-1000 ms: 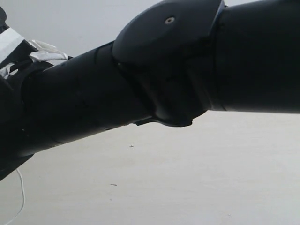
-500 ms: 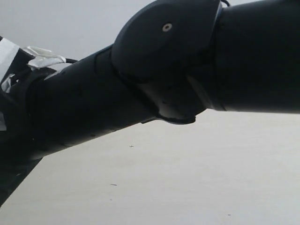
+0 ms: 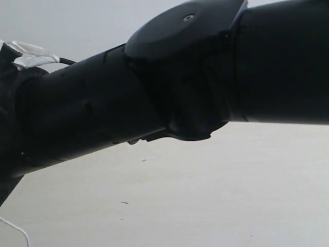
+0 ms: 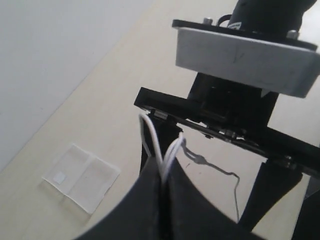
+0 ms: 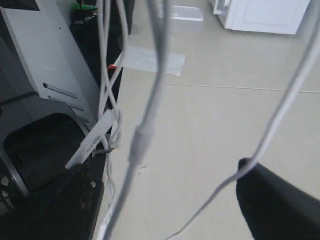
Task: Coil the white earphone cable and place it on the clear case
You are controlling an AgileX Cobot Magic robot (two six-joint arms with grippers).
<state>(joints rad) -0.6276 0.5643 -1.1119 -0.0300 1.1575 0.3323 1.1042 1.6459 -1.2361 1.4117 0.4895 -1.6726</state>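
White loops of the earphone cable point(image 4: 164, 161) sit nipped between the closed tips of my left pincer point(image 4: 163, 175) | my right pincer point(image 5: 160, 195) stands spread wide, cable strands hanging between its fingers point(image 5: 280, 210) | clear case point(image 4: 81, 177) lies flat on the pale table point(image 4: 115, 100), apart from the cable.

Arm point(image 3: 103, 113) hides table point(image 3: 231, 195) — cable point(image 5: 141, 137) blurred.
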